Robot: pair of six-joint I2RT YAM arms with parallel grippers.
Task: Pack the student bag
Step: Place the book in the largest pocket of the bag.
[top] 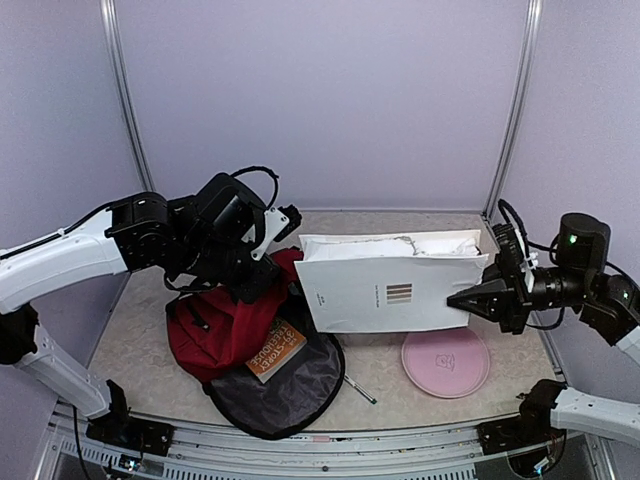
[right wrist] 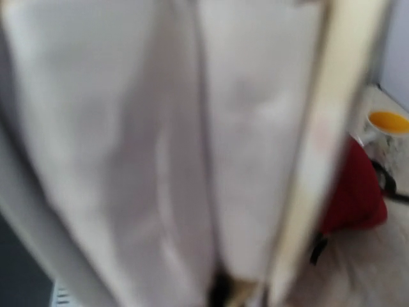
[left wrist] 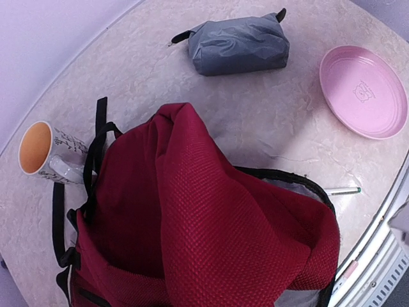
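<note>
The dark red student bag [top: 215, 325] lies at the table's left with its dark lining [top: 290, 395] flapped open toward the front. An orange book [top: 275, 350] rests in the opening. My left gripper [top: 258, 275] is at the bag's top edge, shut on the red fabric [left wrist: 211, 224], which rises to the camera and hides the fingers. My right gripper [top: 463, 300] is shut on the right edge of a large white paper bag [top: 385, 285], held upright above the table's middle. The paper bag fills the right wrist view [right wrist: 160, 141], blurred.
A pink plate [top: 445, 362] lies at the front right, below the white paper bag. A pen [top: 358, 388] lies beside the bag's flap. A grey pouch [left wrist: 239, 45] and an orange-lined mug [left wrist: 45, 150] sit on the table beyond the bag.
</note>
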